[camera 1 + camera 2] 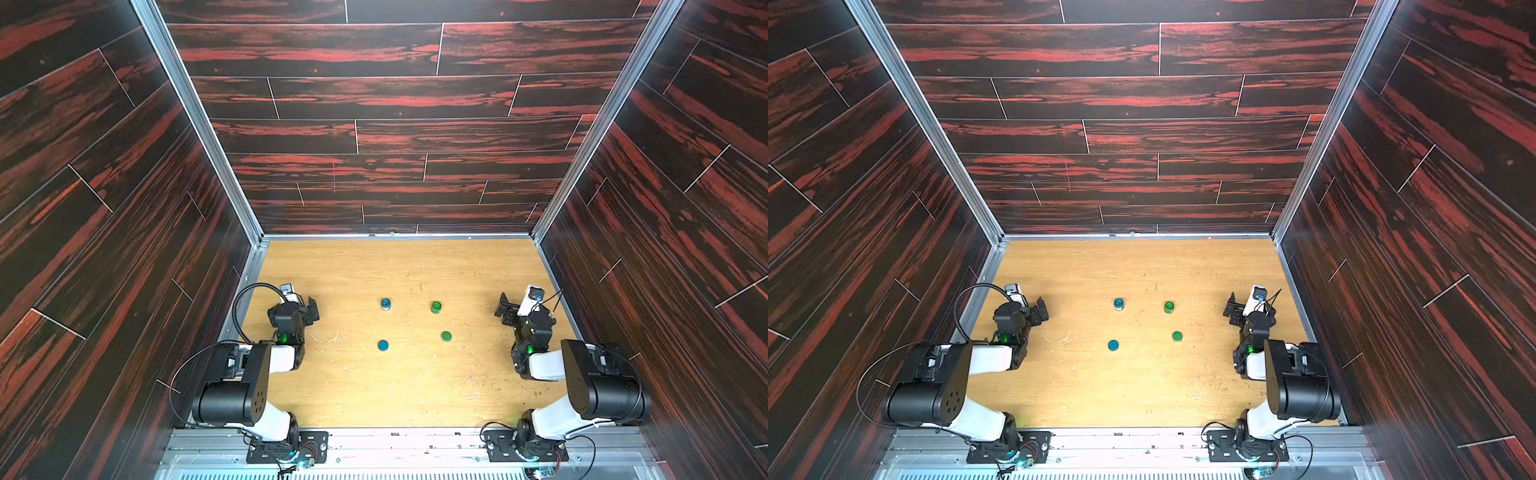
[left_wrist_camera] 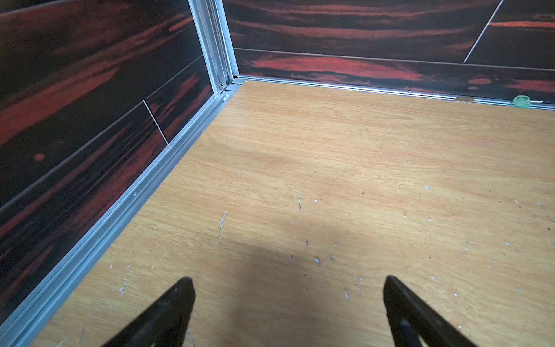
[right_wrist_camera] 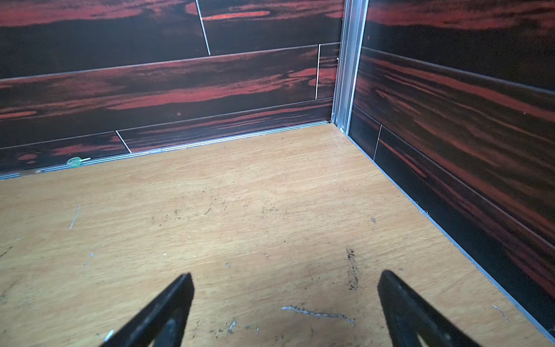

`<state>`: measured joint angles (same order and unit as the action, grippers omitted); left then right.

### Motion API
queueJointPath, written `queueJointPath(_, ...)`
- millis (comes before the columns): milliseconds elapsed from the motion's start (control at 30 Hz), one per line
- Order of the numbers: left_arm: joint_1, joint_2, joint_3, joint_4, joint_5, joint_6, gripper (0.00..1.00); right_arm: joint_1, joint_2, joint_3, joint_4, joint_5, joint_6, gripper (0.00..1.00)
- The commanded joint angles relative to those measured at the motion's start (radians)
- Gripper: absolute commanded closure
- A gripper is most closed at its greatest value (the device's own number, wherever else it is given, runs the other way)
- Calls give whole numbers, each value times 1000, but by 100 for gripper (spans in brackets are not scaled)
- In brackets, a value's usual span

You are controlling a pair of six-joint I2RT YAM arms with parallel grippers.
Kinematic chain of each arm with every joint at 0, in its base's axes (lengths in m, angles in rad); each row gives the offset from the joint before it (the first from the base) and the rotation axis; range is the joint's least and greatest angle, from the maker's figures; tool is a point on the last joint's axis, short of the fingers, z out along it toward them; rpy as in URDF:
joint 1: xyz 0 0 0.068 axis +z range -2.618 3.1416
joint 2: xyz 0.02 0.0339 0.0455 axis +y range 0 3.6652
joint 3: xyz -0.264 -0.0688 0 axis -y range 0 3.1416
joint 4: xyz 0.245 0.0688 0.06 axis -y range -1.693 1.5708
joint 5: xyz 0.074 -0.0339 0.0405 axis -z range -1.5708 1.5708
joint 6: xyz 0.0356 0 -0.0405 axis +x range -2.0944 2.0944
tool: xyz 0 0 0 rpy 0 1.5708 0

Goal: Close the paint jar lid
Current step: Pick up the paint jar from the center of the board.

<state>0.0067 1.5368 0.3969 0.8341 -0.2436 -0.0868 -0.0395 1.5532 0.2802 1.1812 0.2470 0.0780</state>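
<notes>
Light falls from overhead: in both top views the pale scratched wooden tabletop point(image 1: 399, 395) is bright and even, the dark red-streaked wall panels point(image 1: 374, 99) dim, and the aluminium rail point(image 1: 407, 440) at the arm bases glares white. In the wrist views a soft shadow lies between the fingers of the black left gripper point(image 2: 288, 278) and black right gripper point(image 3: 286, 273), whose tips are blurred; wall plank lines bow near the edges.

In both top views, the blue paint jar point(image 1: 385, 304) and the green paint jar point(image 1: 436, 307) are standing upright side by side at lower centre; the blue lid point(image 1: 383, 345) and the green lid point(image 1: 446, 336) are lying flat just below them, apart
</notes>
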Motion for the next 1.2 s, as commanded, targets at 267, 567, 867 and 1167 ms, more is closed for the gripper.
queueJointPath(267,6,3,20,-3,-8,-4,0,0,13,8,7,6,9,1)
queueJointPath(567,9,5,25,-7,-3,-8,0,0,13,9,5,6,9,2)
queueJointPath(867,9,2,20,0,-7,-9,0,0,11,6,8,6,9,2)
queueJointPath(1167,9,-365,117,-430,77,-23,0,41,-261,94,-378,29,-32,2)
